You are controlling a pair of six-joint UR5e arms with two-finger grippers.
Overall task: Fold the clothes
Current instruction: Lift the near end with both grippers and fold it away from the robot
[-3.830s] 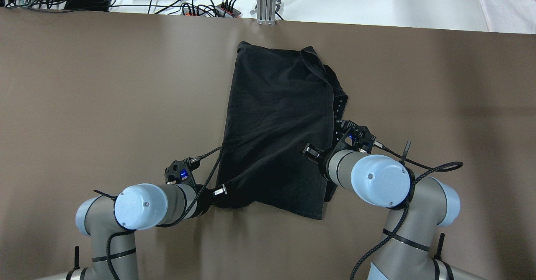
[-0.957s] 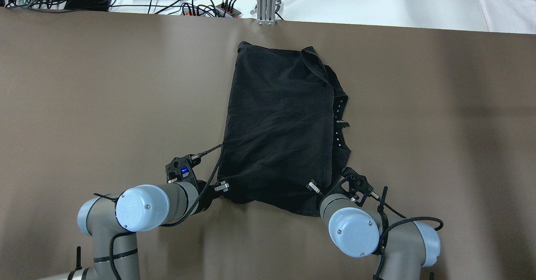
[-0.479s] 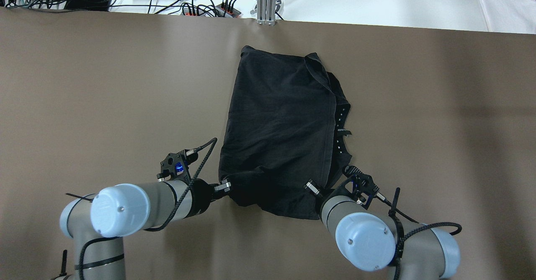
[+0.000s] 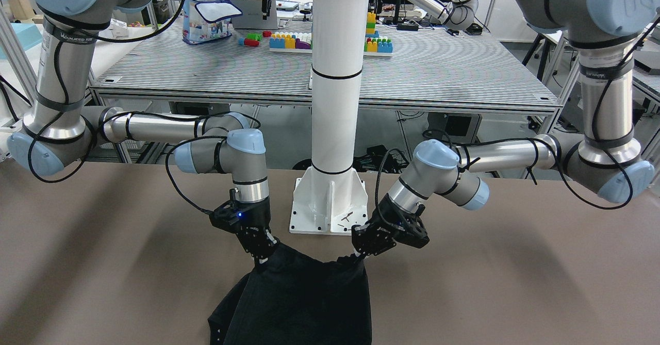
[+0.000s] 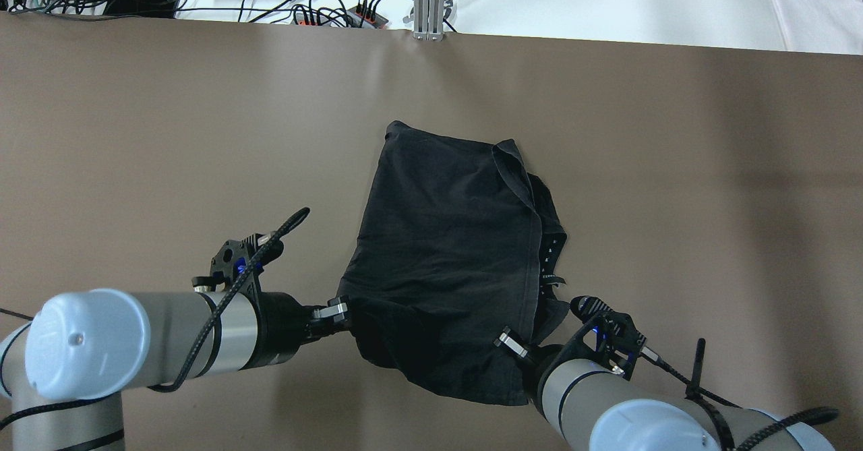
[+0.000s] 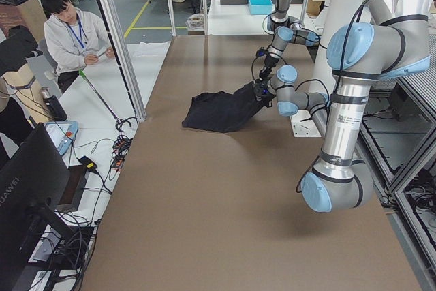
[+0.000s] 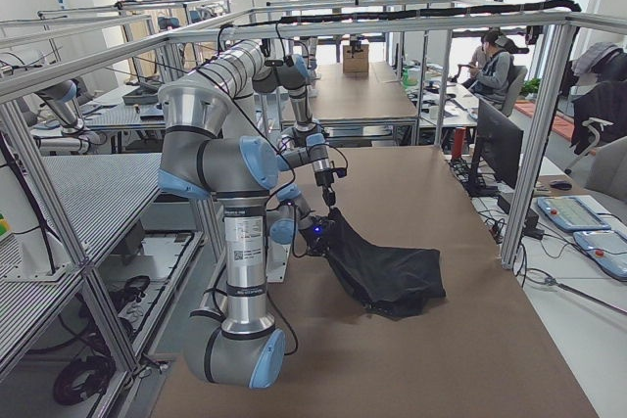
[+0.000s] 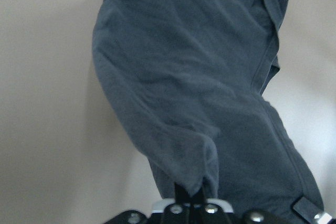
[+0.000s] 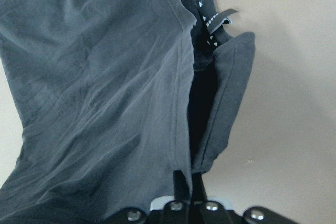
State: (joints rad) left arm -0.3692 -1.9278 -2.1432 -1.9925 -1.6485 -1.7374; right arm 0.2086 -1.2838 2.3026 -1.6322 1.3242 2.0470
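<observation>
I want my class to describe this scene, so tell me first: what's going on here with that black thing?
A black cloth is being folded on a brown table. The left gripper is shut on the cloth's near left corner, and the right gripper is shut on its near right corner. Both corners are raised off the table, while the far end rests on it. The near edge has not yet been laid over the far part.

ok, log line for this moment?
left gripper: shut on black cloth | right gripper: shut on black cloth | near edge raised | far edge on table
</observation>
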